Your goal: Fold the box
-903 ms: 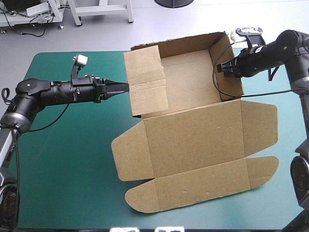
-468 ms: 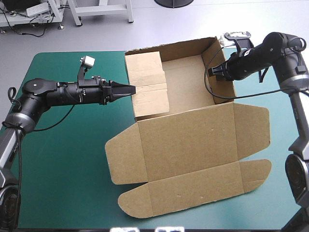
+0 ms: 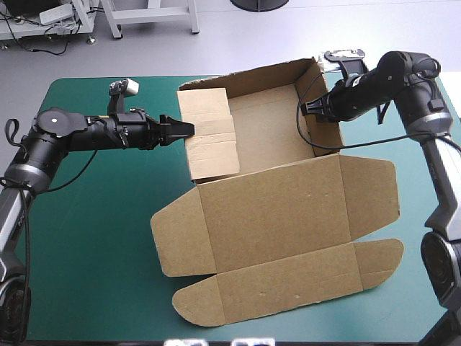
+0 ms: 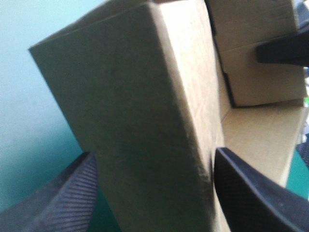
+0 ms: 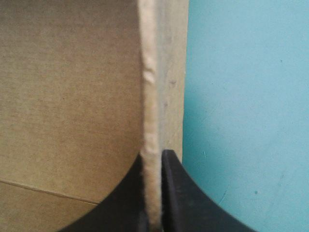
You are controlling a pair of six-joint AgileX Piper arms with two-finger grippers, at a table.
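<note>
We see a worktop [image 3: 86, 245] under a teal-green cover, bare along its left side and near edge. The box [image 3: 288, 216], a cut sheet of brown board, lies across the middle and right of the worktop. It is partly built, with an open tray toward the far edge and the lid [image 3: 266, 194] flat toward the near edge. The board is plain on every face we can see.

At the left, the left tool [image 3: 186, 128] reaches in level from the left edge to the tray's left wall [image 3: 209, 137]. In its wrist view its black fingers [image 4: 63, 198] stand wide apart, so the tool is open, and that thick, doubled wall rises between them. We cannot tell whether either finger touches the board.

Further right, the tray's floor [image 3: 263, 133] shows bare brown board, and the far wall [image 3: 252, 74] stands behind it.

At the tray's right side the right wall [image 3: 325, 135] stands upright. The right tool [image 3: 310, 109] comes in from the right and grips the wall's upper edge. In its wrist view the two fingers [image 5: 176, 193] pinch the pale cut edge of the board. The brown inner face lies to one side and the teal-green cover to the other.

Nearer us, the lid carries a side flap at each end and a front strip [image 3: 288, 277] with rounded ends, all flat on the cover.
</note>
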